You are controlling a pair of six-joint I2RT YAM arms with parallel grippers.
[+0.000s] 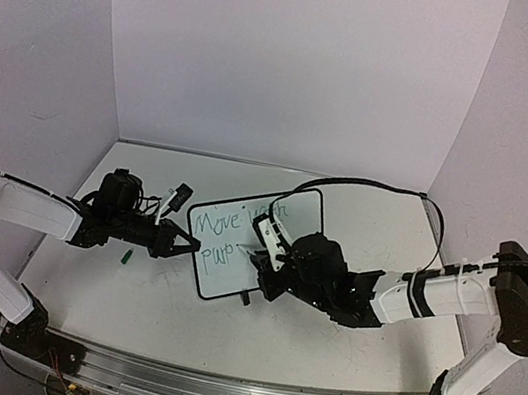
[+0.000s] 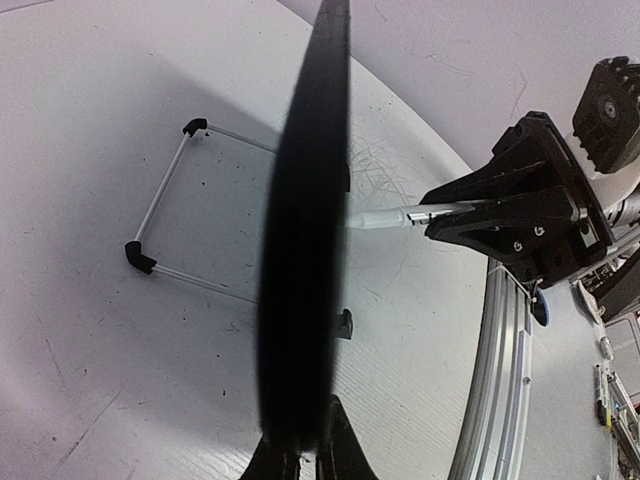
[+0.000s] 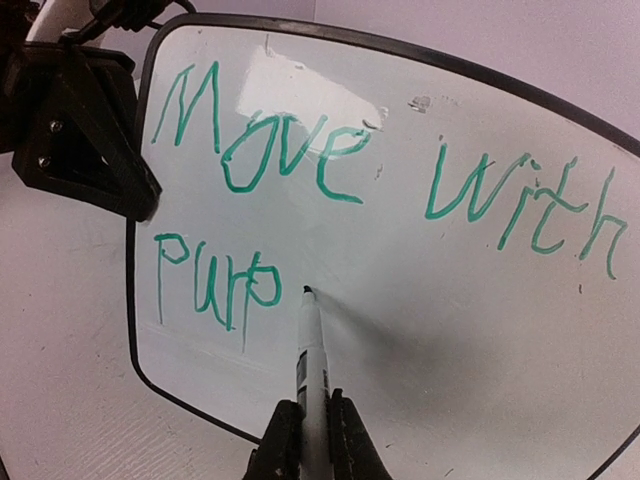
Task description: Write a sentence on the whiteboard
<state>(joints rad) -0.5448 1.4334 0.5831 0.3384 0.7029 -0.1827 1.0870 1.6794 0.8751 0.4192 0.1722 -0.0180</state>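
Whiteboard (image 3: 450, 330) edge in left gripper (image 1: 191, 243); marker (image 3: 310, 350) in right gripper (image 3: 312, 445) touches face.

The whiteboard (image 2: 305, 250) shows in the left wrist view only as a blurred dark band, edge-on, its written face hidden. From above, the right arm (image 1: 350, 291) covers its near right corner. A small green thing (image 1: 127, 257) on the tabletop (image 1: 124, 306) is too small to name.

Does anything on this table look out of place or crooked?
A small green piece, perhaps a pen cap, lies loose on the table beside the left arm. The whiteboard sits skewed to the table's edge, its side pinched in the left claw.
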